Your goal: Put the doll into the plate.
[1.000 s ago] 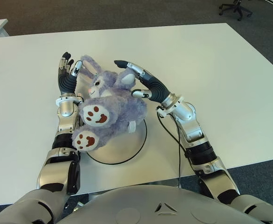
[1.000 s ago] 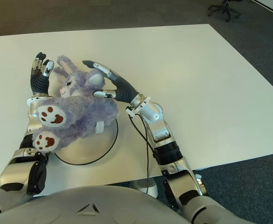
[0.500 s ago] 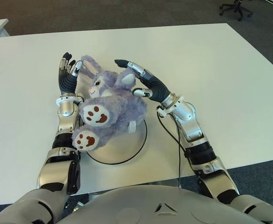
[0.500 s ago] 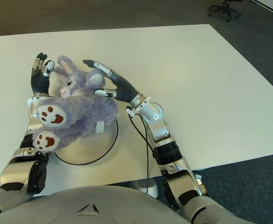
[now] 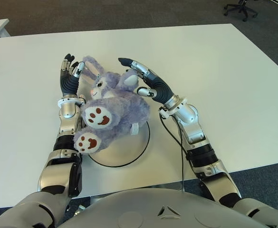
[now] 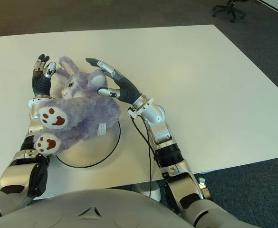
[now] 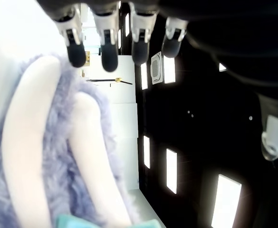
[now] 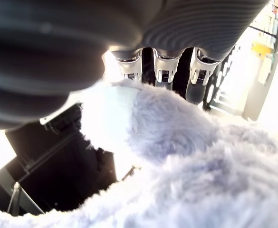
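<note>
The doll (image 5: 114, 107) is shaggy lilac plush, its soles smooth cream cloth with stitched brown pads and its ears (image 7: 48, 137) lined in pale, short-napped fabric. The left hand (image 5: 68, 78) and right hand (image 5: 146, 83) wear ribbed matt black rubber over glossy silver metal joints. The plate (image 5: 129, 149) looks smooth, white, dark-rimmed. The table (image 5: 224, 71) is matt white.
</note>
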